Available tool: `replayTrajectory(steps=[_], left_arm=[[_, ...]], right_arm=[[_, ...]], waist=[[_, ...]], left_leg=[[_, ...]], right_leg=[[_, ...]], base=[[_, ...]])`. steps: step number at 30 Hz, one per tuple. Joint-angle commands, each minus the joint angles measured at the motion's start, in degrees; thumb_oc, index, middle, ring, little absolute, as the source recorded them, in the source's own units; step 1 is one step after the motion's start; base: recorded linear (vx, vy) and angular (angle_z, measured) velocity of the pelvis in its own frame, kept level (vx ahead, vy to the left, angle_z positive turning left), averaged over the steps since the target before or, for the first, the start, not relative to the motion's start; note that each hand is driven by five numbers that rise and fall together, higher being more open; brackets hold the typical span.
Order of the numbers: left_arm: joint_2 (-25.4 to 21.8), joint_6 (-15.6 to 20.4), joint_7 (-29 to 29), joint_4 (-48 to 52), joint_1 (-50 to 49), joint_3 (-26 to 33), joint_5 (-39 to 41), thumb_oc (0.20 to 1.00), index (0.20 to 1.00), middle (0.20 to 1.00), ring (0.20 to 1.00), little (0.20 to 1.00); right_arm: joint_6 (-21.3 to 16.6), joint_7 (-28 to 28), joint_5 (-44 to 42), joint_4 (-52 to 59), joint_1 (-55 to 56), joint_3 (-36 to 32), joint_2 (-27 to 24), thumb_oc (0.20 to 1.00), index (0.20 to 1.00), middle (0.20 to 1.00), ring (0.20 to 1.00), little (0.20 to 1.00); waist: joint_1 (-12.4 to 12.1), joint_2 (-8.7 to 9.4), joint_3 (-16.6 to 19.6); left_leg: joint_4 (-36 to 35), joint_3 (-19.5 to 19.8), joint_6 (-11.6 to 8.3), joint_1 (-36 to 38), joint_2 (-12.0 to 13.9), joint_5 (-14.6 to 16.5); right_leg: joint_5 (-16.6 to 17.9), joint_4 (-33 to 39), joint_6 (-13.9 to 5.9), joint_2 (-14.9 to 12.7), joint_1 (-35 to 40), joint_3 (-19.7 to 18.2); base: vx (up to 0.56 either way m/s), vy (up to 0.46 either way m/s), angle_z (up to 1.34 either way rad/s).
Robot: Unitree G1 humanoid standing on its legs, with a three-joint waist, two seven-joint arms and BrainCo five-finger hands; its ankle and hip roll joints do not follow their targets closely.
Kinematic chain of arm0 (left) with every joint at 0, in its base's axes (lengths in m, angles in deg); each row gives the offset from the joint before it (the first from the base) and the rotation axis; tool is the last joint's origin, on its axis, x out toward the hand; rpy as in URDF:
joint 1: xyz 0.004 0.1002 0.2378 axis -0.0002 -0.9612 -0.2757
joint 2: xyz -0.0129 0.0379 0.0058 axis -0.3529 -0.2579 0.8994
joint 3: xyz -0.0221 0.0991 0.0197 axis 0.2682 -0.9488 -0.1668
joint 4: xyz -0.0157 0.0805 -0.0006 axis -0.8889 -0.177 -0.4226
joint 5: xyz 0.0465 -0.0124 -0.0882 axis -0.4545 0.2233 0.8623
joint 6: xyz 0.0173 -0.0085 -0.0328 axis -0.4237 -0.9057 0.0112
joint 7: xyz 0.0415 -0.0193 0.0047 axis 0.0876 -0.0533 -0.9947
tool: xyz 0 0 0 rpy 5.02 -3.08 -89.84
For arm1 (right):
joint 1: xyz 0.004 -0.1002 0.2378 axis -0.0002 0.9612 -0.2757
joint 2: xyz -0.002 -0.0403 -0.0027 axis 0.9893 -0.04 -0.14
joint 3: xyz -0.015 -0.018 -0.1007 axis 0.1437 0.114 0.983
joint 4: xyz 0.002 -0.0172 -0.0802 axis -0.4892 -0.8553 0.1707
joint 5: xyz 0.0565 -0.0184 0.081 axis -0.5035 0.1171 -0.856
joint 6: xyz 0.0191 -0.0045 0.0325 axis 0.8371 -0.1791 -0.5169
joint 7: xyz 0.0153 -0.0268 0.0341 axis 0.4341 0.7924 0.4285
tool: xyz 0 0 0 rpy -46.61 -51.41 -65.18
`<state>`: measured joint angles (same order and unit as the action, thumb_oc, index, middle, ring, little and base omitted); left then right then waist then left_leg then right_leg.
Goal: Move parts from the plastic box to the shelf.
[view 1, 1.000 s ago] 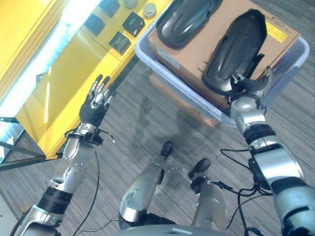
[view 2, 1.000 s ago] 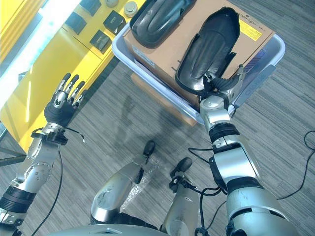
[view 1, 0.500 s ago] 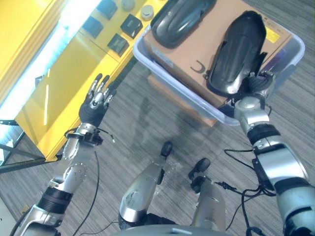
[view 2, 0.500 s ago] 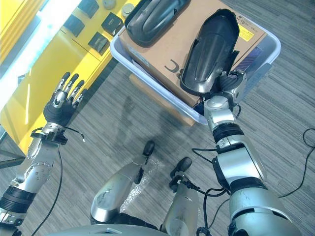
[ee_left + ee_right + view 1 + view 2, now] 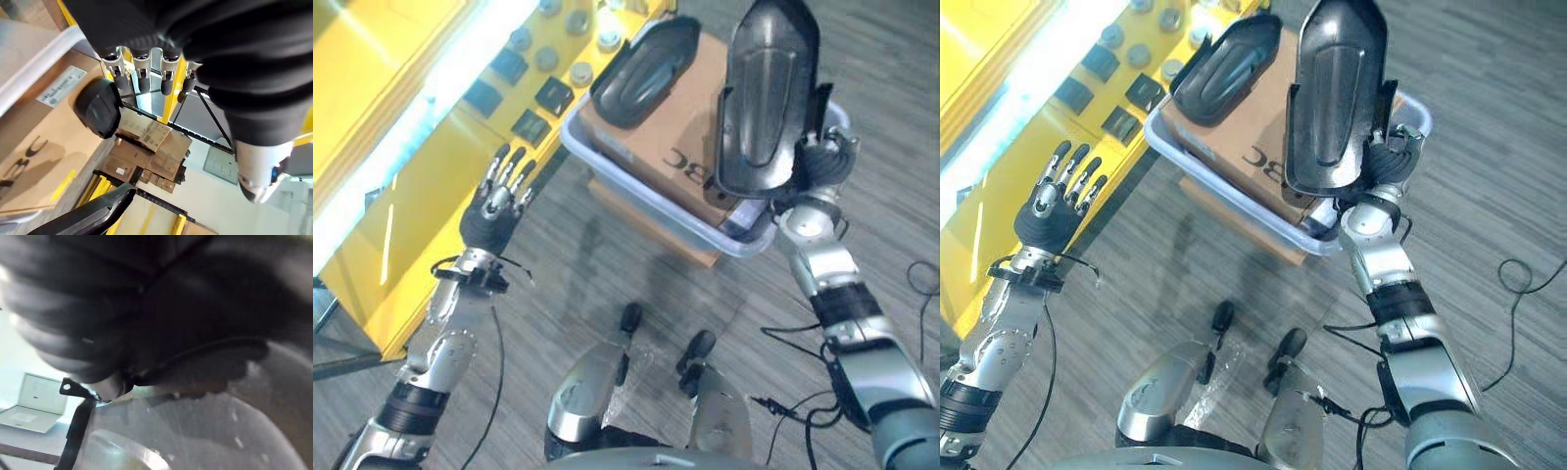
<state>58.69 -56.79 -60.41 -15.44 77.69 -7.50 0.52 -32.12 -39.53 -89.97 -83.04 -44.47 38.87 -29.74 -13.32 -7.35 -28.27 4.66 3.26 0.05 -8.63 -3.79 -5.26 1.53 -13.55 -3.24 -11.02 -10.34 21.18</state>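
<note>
My right hand (image 5: 821, 164) is shut on the near end of a long black moulded part (image 5: 767, 90). It holds the part roughly level, lifted off the cardboard box (image 5: 697, 147) that lies in the grey plastic box (image 5: 1224, 192). In the right wrist view the part's dark surface (image 5: 161, 323) sits right against the hand. A second black part (image 5: 645, 69) lies on the cardboard at the box's far left corner. My left hand (image 5: 495, 202) is open with straight fingers (image 5: 141, 74), raised beside the yellow shelf (image 5: 406, 211) and holding nothing.
The yellow shelf top carries several small black blocks (image 5: 530, 127) and round grey pieces (image 5: 580, 72) close to the plastic box. A flat cardboard base (image 5: 651, 223) sticks out under the box. Grey striped floor lies between the shelf and the box.
My right hand has raised the black part from lying on the cardboard to being held roughly level above the box. The camera has shifted. The left hand keeps its pose.
</note>
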Motion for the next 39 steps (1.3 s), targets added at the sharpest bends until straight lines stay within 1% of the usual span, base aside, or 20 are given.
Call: replayTrajectory(steps=[1,2,4,5,6,8,9,11,12,13,16,18,21,23,25,28,32,34,36,39], left_arm=[[-1.0,-3.1,2.6,2.6,0.2,-0.2,-0.2,1.000,1.000,1.000,1.000,1.000],[-0.5,-4.9,2.7,2.3,0.8,-0.9,-0.1,1.000,1.000,1.000,1.000,1.000],[0.0,-6.6,4.3,1.6,1.6,-2.0,0.2,1.000,1.000,1.000,1.000,1.000],[0.6,-9.9,5.1,1.2,2.7,-3.2,1.3,1.000,1.000,1.000,1.000,1.000],[0.9,-11.3,5.3,1.0,3.1,-3.8,1.5,1.000,1.000,1.000,1.000,1.000],[1.9,-13.2,5.9,-0.4,5.7,-6.8,1.8,1.000,1.000,1.000,1.000,1.000],[3.8,-15.5,2.6,-2.1,8.9,-9.9,2.0,1.000,1.000,1.000,1.000,1.000],[4.6,-15.0,1.5,-3.9,11.0,-11.6,0.9,1.000,1.000,1.000,1.000,1.000],[6.2,-16.8,-0.2,-6.8,14.3,-14.1,2.2,1.000,1.000,1.000,1.000,1.000],[7.6,-16.8,-1.8,-9.1,16.4,-15.6,1.4,1.000,1.000,1.000,1.000,1.000],[9.9,-18.0,-2.8,-13.0,19.5,-18.0,2.8,1.000,1.000,1.000,1.000,1.000],[11.8,-17.9,-2.8,-15.6,21.1,-19.3,3.6,1.000,1.000,1.000,1.000,1.000],[13.0,-18.7,-3.2,-16.5,22.0,-19.7,6.3,1.000,1.000,1.000,1.000,1.000],[13.9,-18.4,-4.5,-17.2,22.4,-20.2,6.9,1.000,1.000,1.000,1.000,1.000],[14.6,-18.0,-7.6,-17.3,22.9,-20.4,0.6,1.000,1.000,1.000,1.000,1.000],[14.5,-17.1,-10.6,-17.8,23.3,-20.2,-5.1,1.000,1.000,1.000,1.000,1.000],[13.6,-13.4,-15.3,-19.3,23.9,-19.3,-15.1,1.000,1.000,1.000,1.000,1.000],[12.8,-12.2,-20.0,-20.9,24.3,-18.1,-21.7,1.000,1.000,1.000,1.000,1.000],[12.3,-11.7,-20.1,-22.5,24.7,-17.6,-24.6,1.000,1.000,1.000,1.000,1.000],[12.4,-12.5,-20.0,-24.3,25.2,-17.4,-24.4,1.000,1.000,1.000,1.000,1.000]], right_arm=[[-3.5,-1.6,2.5,3.6,-0.2,-0.7,-0.4,0.200,0.200,0.200,0.200,0.200],[-3.3,-2.0,3.6,5.3,1.1,-0.9,0.5,0.200,0.200,0.200,0.200,0.200],[-3.6,-2.3,3.6,6.9,2.7,-0.8,1.4,0.200,0.200,0.200,0.200,0.200],[-3.9,-2.9,4.7,8.1,3.7,-0.6,2.2,0.200,0.200,0.200,0.200,0.200],[-3.9,-3.0,5.1,8.5,3.9,-0.5,2.5,0.200,0.200,0.200,0.200,0.200],[-4.0,-2.4,5.6,10.0,4.8,0.4,3.2,0.200,0.200,0.200,0.200,0.200],[-3.9,-1.8,5.8,10.9,5.3,1.8,4.2,0.200,0.200,0.200,0.200,0.200],[-3.6,-1.7,6.5,11.2,5.2,2.7,4.8,0.200,0.200,0.200,0.200,0.200],[-3.4,-1.4,6.2,11.2,5.3,3.9,5.4,0.200,0.200,0.200,0.200,0.200],[-3.3,-1.6,7.0,11.2,5.4,4.9,6.3,0.200,0.200,0.200,0.200,0.200],[-3.1,-1.3,7.1,11.1,5.7,6.2,7.1,0.200,0.200,0.200,0.200,0.200],[-3.3,-1.1,6.8,10.3,5.7,7.2,7.8,0.200,0.200,0.200,0.200,0.200],[-3.4,-1.1,6.0,9.7,5.9,7.6,8.2,0.200,0.200,0.200,0.200,0.200],[-3.6,-1.1,5.2,8.9,6.0,7.8,9.2,0.200,0.200,0.200,0.200,0.200],[-3.9,-0.3,4.7,8.0,6.6,8.1,10.8,0.200,0.200,0.200,0.200,0.200],[-3.5,0.0,4.5,8.0,6.5,8.2,11.3,0.200,0.200,0.200,0.200,0.200],[-2.9,0.6,4.0,8.1,6.2,8.5,11.4,0.200,0.200,0.200,0.200,0.200],[-2.5,0.6,4.0,8.1,6.0,8.9,11.7,0.200,0.200,0.200,0.200,0.200],[-2.5,0.6,4.1,8.0,6.1,9.1,11.9,0.200,0.200,0.200,0.200,0.200],[-2.7,0.8,4.0,7.7,6.2,9.1,12.2,0.200,0.200,0.200,0.200,0.200]], waist=[[0.8,3.58,5.6],[1.4,3.99,6.7],[2.1,4.55,8.0],[2.7,4.97,9.2],[2.9,5.11,9.7],[4.2,5.60,11.6],[5.2,5.86,13.6],[5.9,6.02,14.6],[6.8,6.25,16.4],[7.5,6.41,17.7],[8.7,6.63,19.3],[9.5,6.80,20.3],[10.2,6.88,21.0],[10.5,6.94,21.4],[10.9,7.17,22.3],[10.9,7.30,22.8],[10.8,7.47,23.2],[10.7,7.58,23.5],[10.8,7.66,23.6],[10.8,7.71,23.7]], left_leg=[[3.4,-3.0,-0.57,-1.2,2.4,5.2],[3.0,-3.2,-0.68,0.0,2.8,5.3],[2.6,-3.7,-0.84,1.3,3.3,5.4],[2.3,-4.0,-1.03,2.3,3.7,5.4],[2.1,-4.0,-1.08,2.6,3.8,5.3],[1.2,-4.6,-1.19,4.2,4.4,5.2],[0.1,-5.5,-1.33,5.9,4.9,5.0],[-0.7,-5.9,-1.35,6.8,5.1,4.8],[-1.6,-6.7,-1.46,8.1,5.4,4.6],[-2.4,-7.2,-1.59,9.2,5.6,4.4],[-3.1,-8.1,-1.78,10.6,6.0,4.5],[-3.4,-8.8,-1.87,11.6,6.3,4.6],[-3.7,-9.4,-1.96,12.4,6.6,4.7],[-3.7,-9.8,-2.01,12.8,6.9,4.8],[-4.1,-10.5,-2.11,13.3,7.2,4.8],[-4.5,-10.6,-2.18,13.5,7.3,4.8],[-4.8,-10.5,-2.26,13.5,7.3,4.7],[-5.0,-10.3,-2.36,13.7,7.4,4.7],[-5.1,-10.3,-2.38,13.8,7.4,4.7],[-5.1,-10.2,-2.39,13.9,7.4,4.7]], right_leg=[[3.0,9.4,-6.49,-3.2,7.3,-2.1],[2.9,9.6,-6.42,-2.8,8.2,-2.3],[2.9,10.1,-6.35,-2.4,9.3,-2.7],[2.9,10.4,-6.30,-2.1,10.1,-3.0],[2.9,10.6,-6.29,-2.0,10.4,-3.1],[3.1,11.4,-6.33,-1.6,11.4,-3.8],[3.5,12.4,-6.47,-1.2,12.3,-4.6],[3.7,12.9,-6.55,-1.0,12.7,-5.0],[4.0,13.7,-6.65,-0.7,13.4,-5.6],[4.0,14.1,-6.72,-0.4,13.9,-6.1],[4.0,14.7,-6.79,0.0,14.7,-7.1],[3.8,14.8,-6.73,0.3,15.1,-7.7],[3.6,15.1,-6.63,0.6,15.5,-8.2],[3.5,15.3,-6.52,0.8,15.8,-8.6],[3.4,15.7,-6.43,1.2,16.2,-8.9],[3.4,16.1,-6.45,1.4,16.2,-8.9],[3.5,16.5,-6.44,1.6,16.3,-9.0],[3.5,16.8,-6.37,1.7,16.5,-9.0],[3.4,16.9,-6.37,1.8,16.5,-9.1],[3.4,16.9,-6.28,1.9,16.5,-9.1]], base=[[0.06,-0.072,-0.15],[0.07,-0.074,-0.12],[0.06,-0.073,-0.10],[0.04,-0.063,-0.11],[0.05,-0.073,-0.15],[0.07,-0.062,-0.19],[0.08,-0.053,-0.21],[0.09,-0.043,-0.26],[0.14,-0.057,-0.22],[0.14,-0.052,-0.18],[0.08,-0.030,-0.28],[0.05,-0.033,-0.25],[0.03,-0.022,-0.17],[0.04,-0.028,-0.16],[0.04,-0.038,-0.09],[0.01,-0.013,-0.04],[0.00,0.000,0.00],[0.00,0.000,0.00],[0.00,0.000,0.00],[0.00,0.000,0.00]])
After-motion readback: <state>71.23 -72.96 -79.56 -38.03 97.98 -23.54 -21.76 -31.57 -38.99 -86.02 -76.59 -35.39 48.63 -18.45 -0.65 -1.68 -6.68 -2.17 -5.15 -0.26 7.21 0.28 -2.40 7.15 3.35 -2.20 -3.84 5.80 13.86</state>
